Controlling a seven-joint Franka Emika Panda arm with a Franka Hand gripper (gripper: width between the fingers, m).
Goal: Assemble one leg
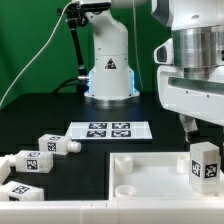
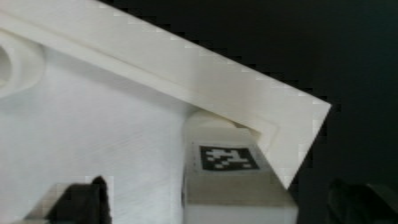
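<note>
A leg stands upright in the corner socket of the large white tray-like piece at the exterior view's right. In the wrist view the same leg shows a marker tag and sits in the tray's corner. My gripper hangs just above this leg. In the wrist view my gripper is open, and its dark fingers stand either side of the leg with gaps, not touching it. Three more legs lie loose at the exterior view's left.
The marker board lies flat on the black table in front of the robot base. The loose legs crowd the left front. A green backdrop stands behind. The tray's raised rim runs close to the standing leg.
</note>
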